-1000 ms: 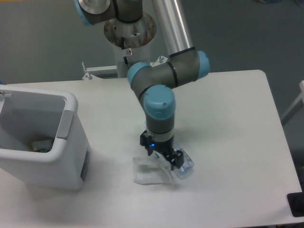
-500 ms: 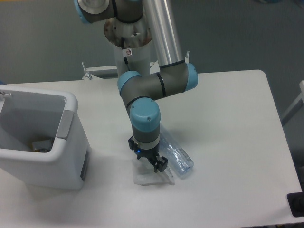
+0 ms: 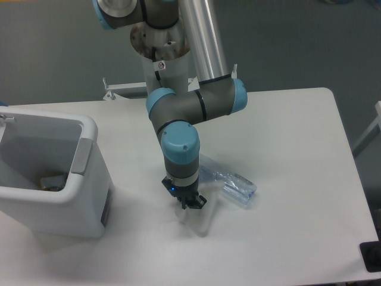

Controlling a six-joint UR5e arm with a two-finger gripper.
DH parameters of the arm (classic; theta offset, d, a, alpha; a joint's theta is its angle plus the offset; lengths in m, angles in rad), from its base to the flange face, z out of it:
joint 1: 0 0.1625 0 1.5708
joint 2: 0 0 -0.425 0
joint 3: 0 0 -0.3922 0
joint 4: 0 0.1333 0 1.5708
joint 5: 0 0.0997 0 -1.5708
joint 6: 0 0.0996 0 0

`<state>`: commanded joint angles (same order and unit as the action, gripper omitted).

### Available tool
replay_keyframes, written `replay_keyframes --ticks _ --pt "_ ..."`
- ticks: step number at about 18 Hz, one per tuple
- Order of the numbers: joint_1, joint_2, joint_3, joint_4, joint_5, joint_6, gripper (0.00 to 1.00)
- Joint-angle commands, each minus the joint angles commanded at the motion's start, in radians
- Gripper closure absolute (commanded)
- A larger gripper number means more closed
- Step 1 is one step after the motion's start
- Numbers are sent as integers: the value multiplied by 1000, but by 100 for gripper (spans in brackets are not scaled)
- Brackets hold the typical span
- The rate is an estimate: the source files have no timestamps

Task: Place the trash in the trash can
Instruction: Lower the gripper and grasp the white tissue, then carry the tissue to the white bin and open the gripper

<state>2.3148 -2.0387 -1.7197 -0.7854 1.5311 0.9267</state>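
— Plastic wrapper (image 3: pixel 199 219), white and half clear: where is it?

— On the table (image 3: pixel 297 155), right under the gripper (image 3: pixel 189 204). It seems the fingers are pinched on its upper edge, but the view is poor, so I cannot tell for sure.

— And the bottle (image 3: pixel 232 183)?

— It lies just right of the gripper, crushed, not touched.

— The trash can (image 3: pixel 65 185)?

— It stands at the left, well apart, something small inside.
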Motion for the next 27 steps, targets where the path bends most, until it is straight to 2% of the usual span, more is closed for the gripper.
replay_keyframes --ticks 8,14,20,25,27 --pt "9 12 156 0 -141 -212 100" --pt "11 127 219 -31 -296 -324 100" --pt "18 202 276 -32 -406 -385 100" --pt "9 244 285 -32 -457 -419 100" --pt "8 278 285 -32 -485 -436 100"
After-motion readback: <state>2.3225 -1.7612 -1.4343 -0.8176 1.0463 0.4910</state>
